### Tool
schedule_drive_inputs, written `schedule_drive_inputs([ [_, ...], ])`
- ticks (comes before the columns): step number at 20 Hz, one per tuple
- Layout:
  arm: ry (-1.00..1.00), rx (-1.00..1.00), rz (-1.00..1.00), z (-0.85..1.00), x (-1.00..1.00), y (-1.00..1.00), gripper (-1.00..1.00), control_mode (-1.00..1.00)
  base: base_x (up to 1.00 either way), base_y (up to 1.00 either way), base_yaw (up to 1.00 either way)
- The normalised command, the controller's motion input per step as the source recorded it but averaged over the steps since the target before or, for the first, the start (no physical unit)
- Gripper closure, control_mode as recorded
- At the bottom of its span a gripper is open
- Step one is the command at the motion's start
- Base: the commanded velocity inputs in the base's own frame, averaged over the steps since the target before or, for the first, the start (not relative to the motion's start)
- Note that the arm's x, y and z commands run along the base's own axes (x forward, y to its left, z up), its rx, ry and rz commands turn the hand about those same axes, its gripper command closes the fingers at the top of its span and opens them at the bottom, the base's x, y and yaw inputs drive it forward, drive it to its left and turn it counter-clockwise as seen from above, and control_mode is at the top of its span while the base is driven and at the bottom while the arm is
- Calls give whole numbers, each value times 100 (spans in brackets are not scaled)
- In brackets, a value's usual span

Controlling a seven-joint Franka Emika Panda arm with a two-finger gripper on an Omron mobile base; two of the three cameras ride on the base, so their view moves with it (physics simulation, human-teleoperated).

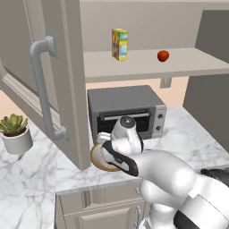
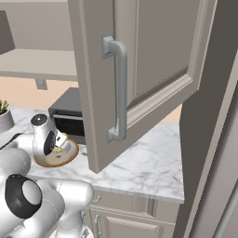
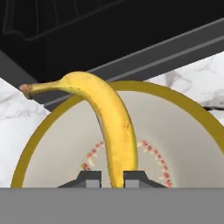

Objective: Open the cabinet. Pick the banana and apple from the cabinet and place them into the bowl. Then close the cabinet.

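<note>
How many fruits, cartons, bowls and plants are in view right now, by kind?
Fruit: 2, the banana between the gripper fingertips over the bowl, and the apple on the cabinet shelf
Carton: 1
Bowl: 1
Potted plant: 1
Total: 5

In the hand view the lower end of the banana [image 3: 114, 131] sinks out of sight between the tips of the claw [image 3: 113, 178], so the contact itself cannot be read. The bowl [image 3: 183, 144] below the claw is cut off at the right edge, its near rim hidden. In the left base view the arm covers most of the bowl [image 1: 96, 162] and the claw itself. Above and behind the claw, the cabinet [image 1: 62, 80] runs past the top edge, and its open door hides the toaster oven's [image 2: 69, 116] right side in the right base view.
</note>
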Motion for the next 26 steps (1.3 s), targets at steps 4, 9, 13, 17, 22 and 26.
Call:
schedule_drive_inputs([
  [4,0,0,0,0,0,0,-100,-100,0,0,0],
  [9,0,1,0,33,0,-2,-100,-100,0,0,0],
  [13,0,0,-3,80,-25,-13,-100,-100,0,0,0],
  [17,0,-3,-4,74,-66,-23,-100,-100,0,0,0],
  [22,0,-9,-6,74,-70,-33,-100,-100,0,0,0],
  [26,0,-4,-8,88,-69,-59,-100,-100,0,0,0],
])
